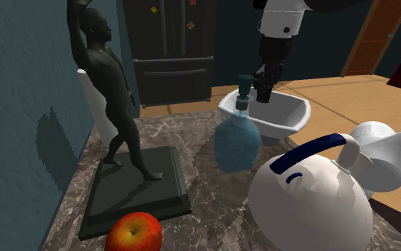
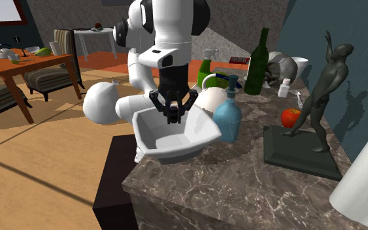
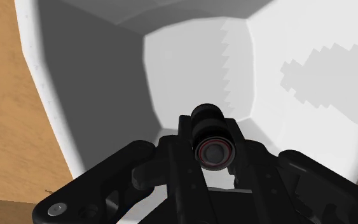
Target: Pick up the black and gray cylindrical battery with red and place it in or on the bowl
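**Inspector:** Shoulder view, starting from the left edge. What stands there?

**Surveyor:** A dark statue (image 1: 113, 107), upright on its dark slab (image 1: 138, 192), close against the blue wall. A red apple (image 1: 133, 233) lies at the slab's near corner. I cannot tell whether it touches the slab.

**Inspector:** And the middle?

**Surveyor:** The marble counter (image 1: 206, 189) is bare between the slab and a blue bottle (image 1: 237, 142). That is the widest open strip. The bottle is upright with a pump top, just beside the white bowl (image 1: 295, 114) on that view's left.

**Inspector:** How does the bowl sit relative to the edges?

**Surveyor:** It is hard by the counter's edge. In the wrist view the wooden floor (image 3: 6, 95) shows directly past its rim.

**Inspector:** What is the gripper's condition?

**Surveyor:** The gripper (image 2: 174, 112) points down over the bowl's hollow, with its fingertips about level with the rim. The fingers are clamped on the battery (image 3: 212, 137), a black cylinder with a grey end face ringed in red. It is held between them above the bowl's white inside, apart from the walls that show.

**Inspector:** What about clearances?

**Surveyor:** The bottle's pump top stands near the gripper on the shoulder view's left.

**Inspector:** And to the right?

**Surveyor:** A white kettle (image 1: 313, 200) with a dark blue strip on its handle stands near the bowl. The arm's white link is beside it.
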